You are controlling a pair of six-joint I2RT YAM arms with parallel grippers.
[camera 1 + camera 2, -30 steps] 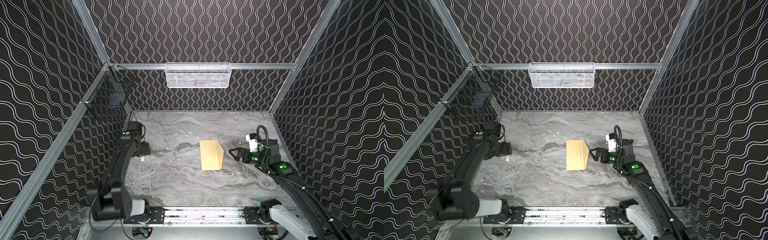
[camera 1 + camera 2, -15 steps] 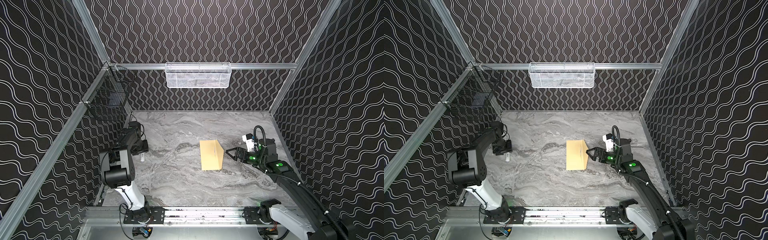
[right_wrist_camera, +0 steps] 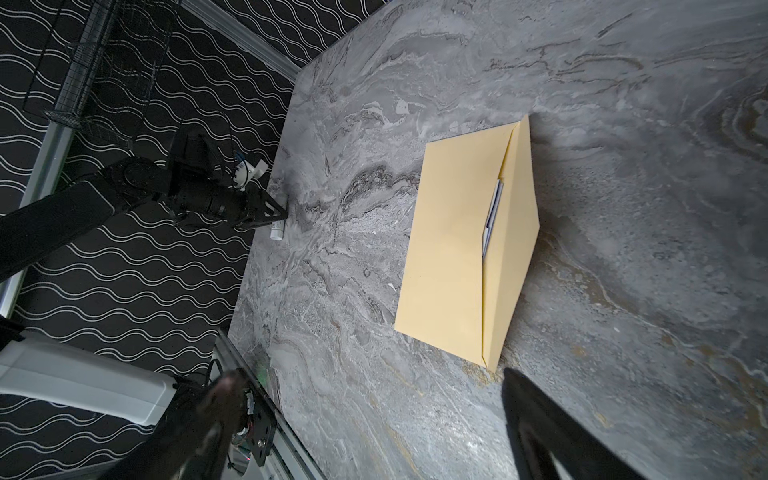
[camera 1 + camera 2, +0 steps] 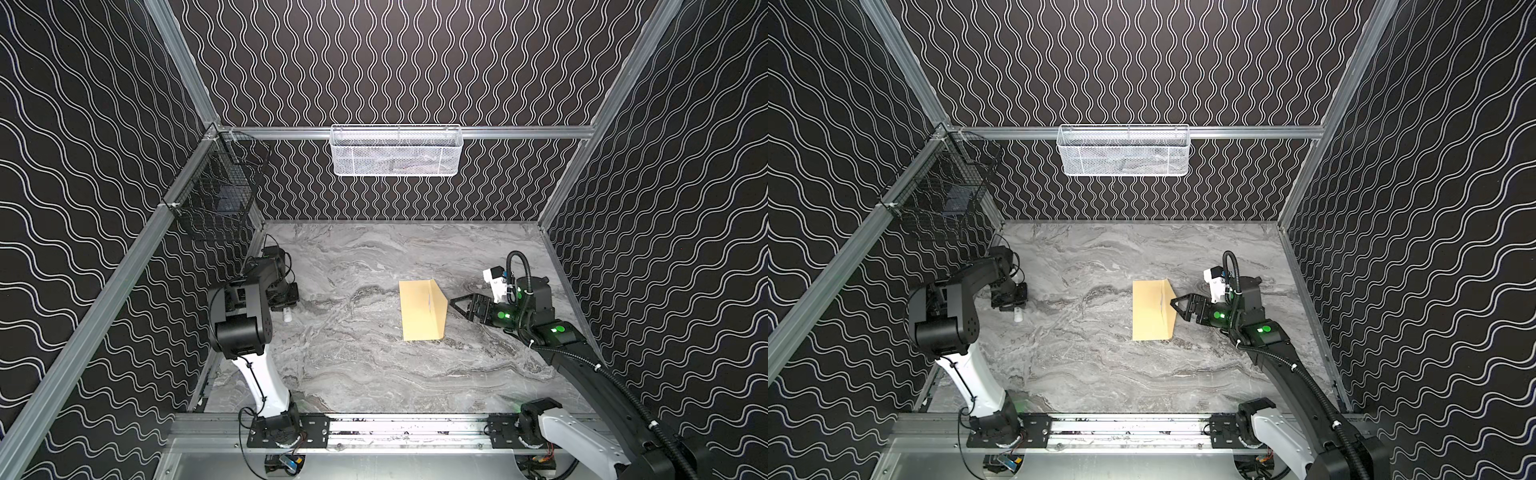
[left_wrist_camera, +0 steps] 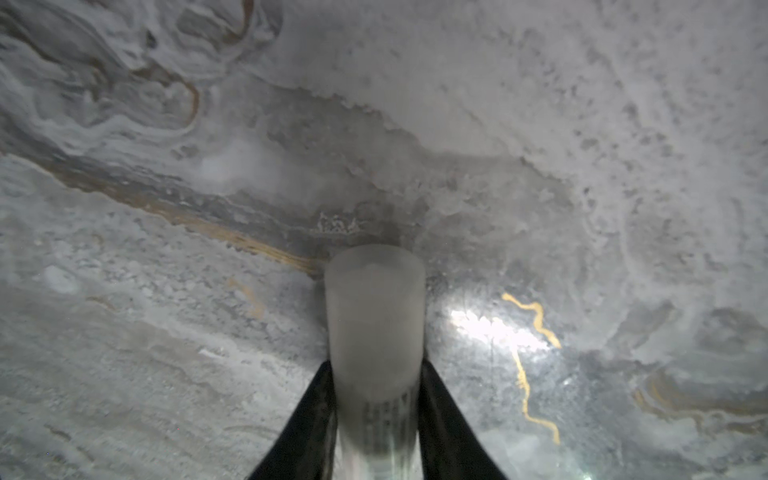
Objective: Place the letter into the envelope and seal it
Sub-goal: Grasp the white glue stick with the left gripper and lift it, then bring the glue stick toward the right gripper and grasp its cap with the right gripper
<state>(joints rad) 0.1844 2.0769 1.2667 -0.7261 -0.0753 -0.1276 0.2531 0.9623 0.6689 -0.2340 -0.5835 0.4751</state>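
Right wrist view: the envelope [image 3: 449, 241] lies flat on the table [image 3: 623, 124] with its flap [image 3: 515, 249] half raised, and a sliver of the letter [image 3: 493, 208] shows at the mouth (the rest is tucked inside). In a top view the envelope's long axis runs from the rail side toward the back wall, and the flap rises along the long side facing the right gripper [image 4: 454, 306]. That gripper hangs just beside the flap's free edge with its jaws spread wide and nothing in them. It is plainly the nearer arm, and nothing stands between it and the flap.

The left gripper [image 5: 376, 365] is well apart at the table's left edge, clenched on a small white tube [image 5: 374, 316] that pokes out past its fingers. Whether the tube's tip touches the table cannot be told. Only bare table lies between it and the envelope.

With the letter in, sealing appears to be what remains, and it turns on pressing the flap down away from the right gripper. A white basket [image 4: 395, 151] and a black basket [image 4: 216, 195] hang on the walls, clear of the work.
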